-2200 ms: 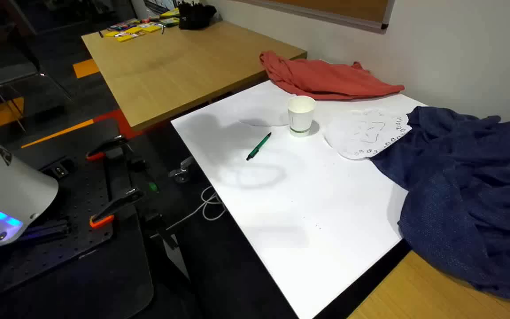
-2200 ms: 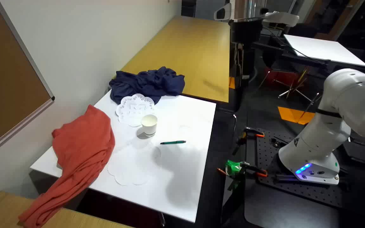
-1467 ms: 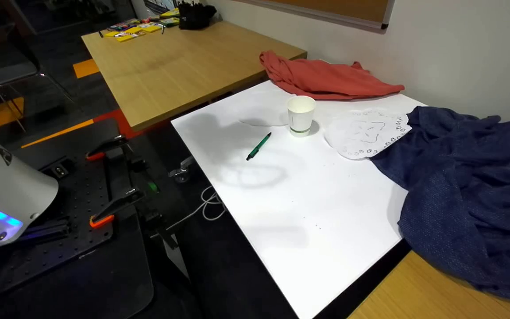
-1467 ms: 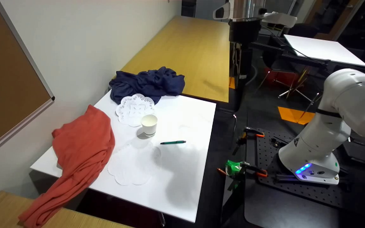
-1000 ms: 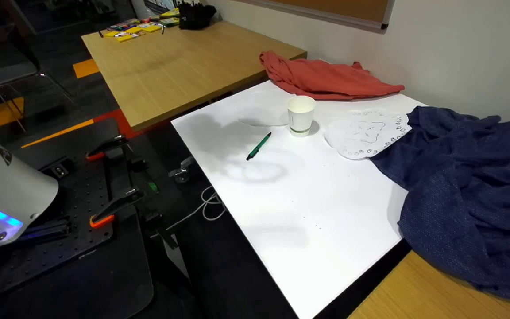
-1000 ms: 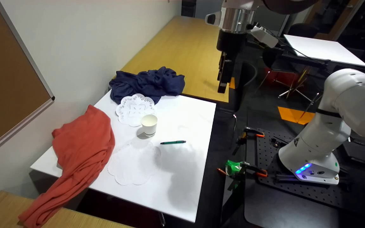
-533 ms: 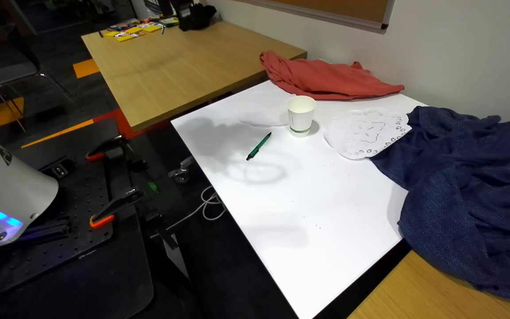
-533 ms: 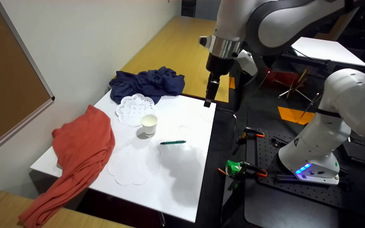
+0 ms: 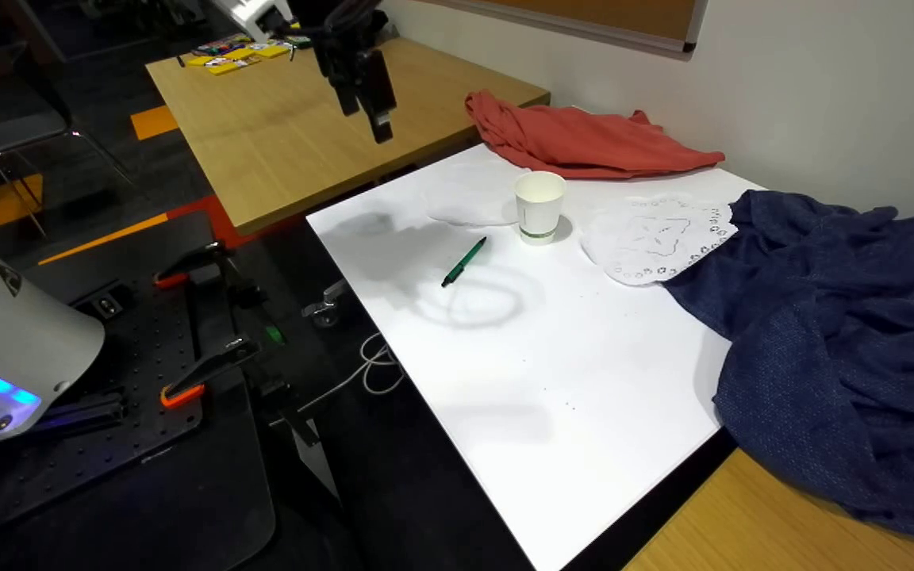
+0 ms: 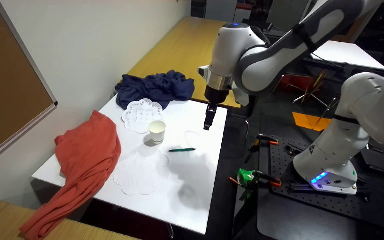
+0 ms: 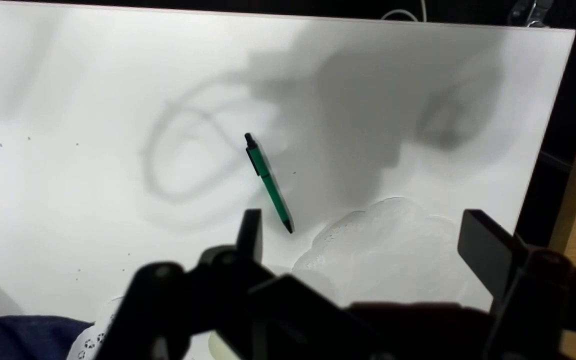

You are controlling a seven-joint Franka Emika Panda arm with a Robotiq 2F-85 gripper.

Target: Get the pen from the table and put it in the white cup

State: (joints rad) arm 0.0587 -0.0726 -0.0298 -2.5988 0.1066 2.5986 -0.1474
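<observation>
Beside the pale wall [image 10: 88, 43] stands the white table [image 10: 188, 176], and on it, in an exterior view, the green pen [image 10: 182, 150] lies flat, near to the white cup [image 10: 157, 136] and at about four o'clock from it. Around the same cup, the red cloth [image 10: 88, 150] is placed at eight o'clock and the dark blue cloth [image 10: 155, 87] at twelve. With its two fingers [image 11: 484, 251] wide apart, my gripper [image 11: 363, 225] hangs above the table, and in the wrist view the pen is seen at ten o'clock from their gap.
</observation>
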